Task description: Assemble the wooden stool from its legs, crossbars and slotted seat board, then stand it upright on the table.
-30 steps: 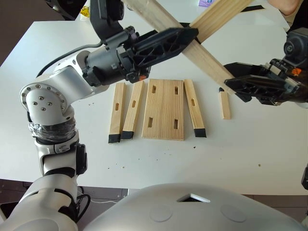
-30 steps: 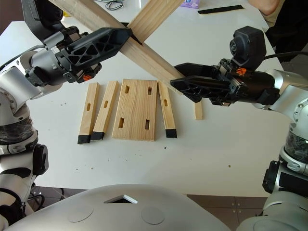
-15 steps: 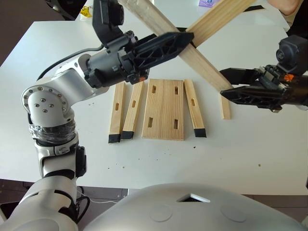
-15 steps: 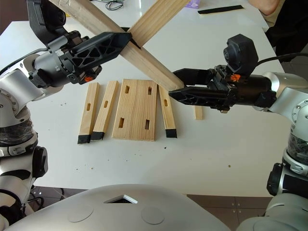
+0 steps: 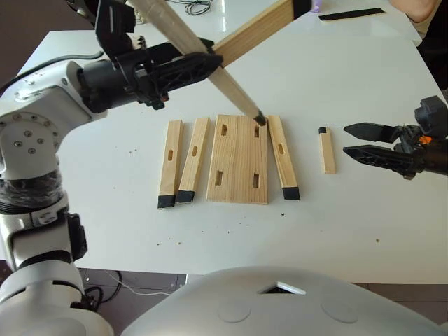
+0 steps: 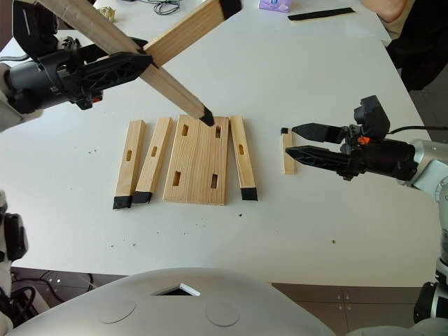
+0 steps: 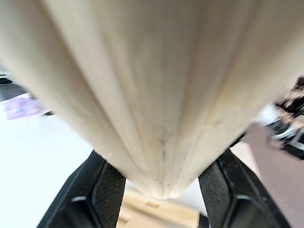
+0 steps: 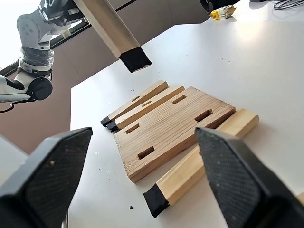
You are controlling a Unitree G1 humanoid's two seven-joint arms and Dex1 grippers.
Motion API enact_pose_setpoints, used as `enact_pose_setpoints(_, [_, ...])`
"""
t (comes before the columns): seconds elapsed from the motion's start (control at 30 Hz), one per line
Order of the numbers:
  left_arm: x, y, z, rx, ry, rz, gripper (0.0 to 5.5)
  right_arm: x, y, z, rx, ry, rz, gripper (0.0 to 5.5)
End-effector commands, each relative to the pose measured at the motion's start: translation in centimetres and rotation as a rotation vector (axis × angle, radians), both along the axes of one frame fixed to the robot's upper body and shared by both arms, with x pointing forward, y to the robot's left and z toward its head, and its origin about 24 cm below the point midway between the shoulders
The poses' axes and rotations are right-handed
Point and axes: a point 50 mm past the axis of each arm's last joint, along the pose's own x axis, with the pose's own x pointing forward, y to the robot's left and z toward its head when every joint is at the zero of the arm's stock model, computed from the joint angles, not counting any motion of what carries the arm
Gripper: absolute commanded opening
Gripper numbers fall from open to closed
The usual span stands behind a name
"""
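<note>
Left gripper: closed on the crossed legs, with the wood wedged between its fingers in the left wrist view. The pair is held in the air over the table, slanting down to the right. Its black-capped end hangs above the far right corner of the seat board and is clear of it in the right wrist view.

On the table, an outer bar and an inner bar lie side by side just left of the seat board, black ends toward the robot. The board lies flat with four slots showing. A third bar lies along its right edge, and a short piece lies apart, further right.

Right gripper: open, holding nothing, well above the table just right of the short piece.

Judgement: the step in hand appears to be bringing the capped end into the far right slot.
- The end should come square over the slot, not at the present slant, before any downward push — a tilted entry is likely to jam or skid the loose board.
- The board rests unrestrained, so the free right gripper would do well to steady its near edge.
- The third bar lies close enough to be knocked.
</note>
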Motion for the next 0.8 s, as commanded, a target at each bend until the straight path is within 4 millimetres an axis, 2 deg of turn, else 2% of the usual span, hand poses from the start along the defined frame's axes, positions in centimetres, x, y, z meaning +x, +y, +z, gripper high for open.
enact_pose_setpoints(0.03, [1.9,1.7,0.1,0.138,-0.095,0.125,2.06,-1.1,0.1,-0.2,-0.007,-0.029,-0.041,3.97])
enact_pose_setpoints(0.13, [2.2,2.0,-1.1,0.174,-0.186,0.131,2.06,-1.8,0.0,-0.5,-0.006,-0.034,-0.082,3.97])
enact_pose_setpoints(0.27, [0.4,1.3,-3.1,0.238,-0.23,-0.036,2.06,-2.5,0.0,-0.6,-0.008,-0.037,-0.117,3.97])
enact_pose_setpoints(0.4, [-1.0,1.1,-3.1,0.236,-0.231,-0.183,2.06,-2.8,0.1,-0.7,-0.016,-0.037,-0.131,3.97])
enact_pose_setpoints(0.57, [-0.9,0.9,-3.2,0.234,-0.238,-0.237,2.06,-2.8,0.2,-1.0,-0.024,-0.034,-0.139,3.97])
enact_pose_setpoints(0.8, [-2.7,1.4,-5.2,0.307,-0.199,-0.331,2.06,-2.7,0.2,-0.8,-0.034,-0.031,-0.133,3.97])
